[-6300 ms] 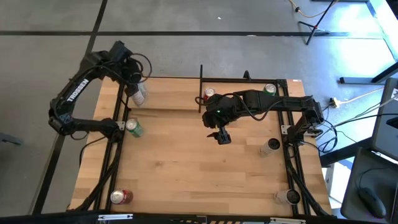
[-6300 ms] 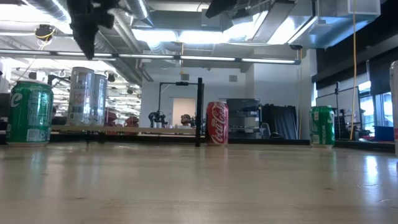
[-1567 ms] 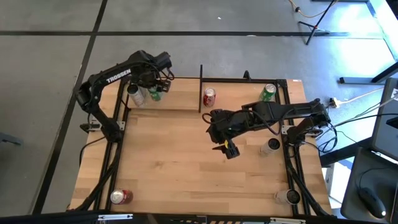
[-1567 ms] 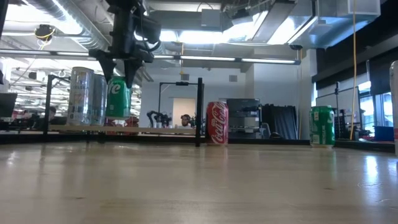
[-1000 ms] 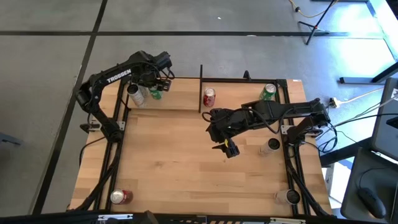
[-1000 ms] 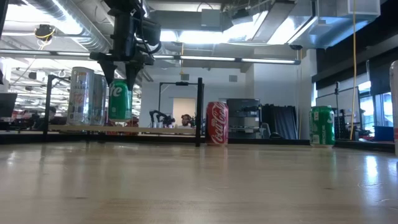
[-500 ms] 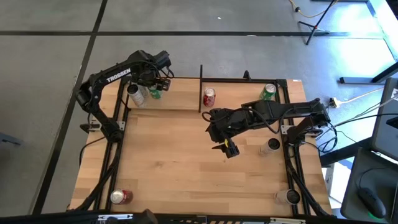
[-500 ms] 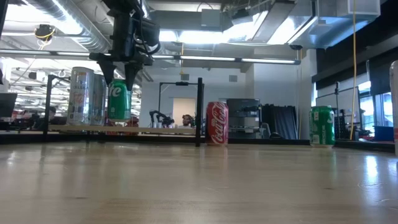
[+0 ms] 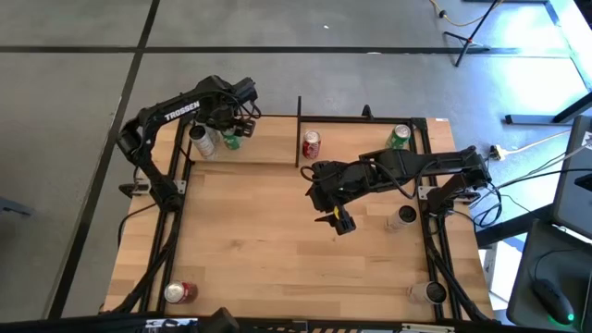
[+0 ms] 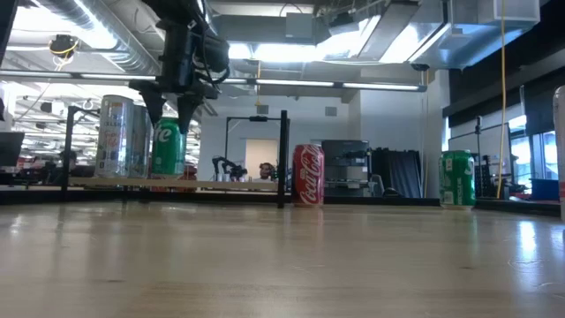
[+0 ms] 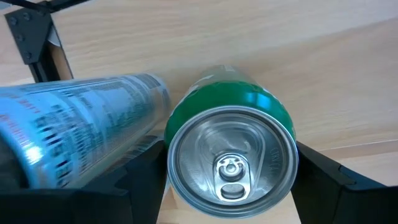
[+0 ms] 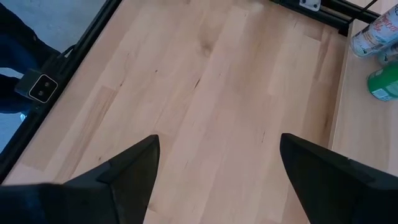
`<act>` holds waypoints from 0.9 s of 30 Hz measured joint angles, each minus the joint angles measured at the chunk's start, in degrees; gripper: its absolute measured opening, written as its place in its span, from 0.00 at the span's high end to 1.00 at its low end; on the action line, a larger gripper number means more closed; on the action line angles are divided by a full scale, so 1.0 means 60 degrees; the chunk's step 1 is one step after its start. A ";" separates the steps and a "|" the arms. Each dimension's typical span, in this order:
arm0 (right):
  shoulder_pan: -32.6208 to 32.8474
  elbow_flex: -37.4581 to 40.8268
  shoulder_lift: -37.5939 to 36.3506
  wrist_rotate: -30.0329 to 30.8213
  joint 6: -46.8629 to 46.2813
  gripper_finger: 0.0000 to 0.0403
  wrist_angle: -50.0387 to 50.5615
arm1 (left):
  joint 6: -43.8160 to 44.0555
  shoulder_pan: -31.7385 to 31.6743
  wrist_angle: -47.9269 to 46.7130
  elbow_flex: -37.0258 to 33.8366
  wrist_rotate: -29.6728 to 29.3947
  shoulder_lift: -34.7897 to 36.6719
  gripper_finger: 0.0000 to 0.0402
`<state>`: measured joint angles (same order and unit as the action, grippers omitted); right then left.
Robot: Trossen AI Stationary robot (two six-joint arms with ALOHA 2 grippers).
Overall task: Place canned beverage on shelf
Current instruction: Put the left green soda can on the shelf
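Observation:
A green can [image 11: 230, 155] stands upright between the fingers of my left gripper [image 11: 230, 180] on the shelf [image 9: 264, 143], a light-wood board with black rods at the table's far left. In the low view the can [image 10: 168, 150] is beside a tall silver can [image 10: 119, 137], which also stands on the shelf board [image 10: 221, 184]. My left gripper [image 9: 233, 129] is shut on the green can. My right gripper [image 9: 340, 222] hangs open and empty over the middle of the table. My left gripper pinches the green can between its two fingers, on opposite sides of the wall just below the top rim [image 11: 171, 165]. The fingers [image 10: 187, 113] come from above and point down. The can is upright, and its base appears to rest on the shelf board.
A red can [image 9: 312, 143] and a black post [image 9: 299, 129] stand just right of the shelf. Another green can [image 9: 398, 137] is at the far right, a silver can [image 9: 404, 217] at the right, a further can [image 9: 430, 292] at the near right and a red can [image 9: 178, 292] at the near left.
My left gripper has gone down a little with the green can. The can has stayed upright and its base has come down to the shelf board, beside the silver can.

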<state>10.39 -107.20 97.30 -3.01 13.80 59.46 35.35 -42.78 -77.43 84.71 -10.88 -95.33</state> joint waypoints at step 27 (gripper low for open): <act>0.0004 0.0000 0.0000 0.0150 -0.0238 0.20 -0.0142 | -0.0494 -0.0109 -0.0278 0.0392 0.0327 -0.0051 0.18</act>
<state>10.41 -107.20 97.30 -2.10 12.38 58.61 32.38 -43.44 -79.09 87.06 -8.92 -95.64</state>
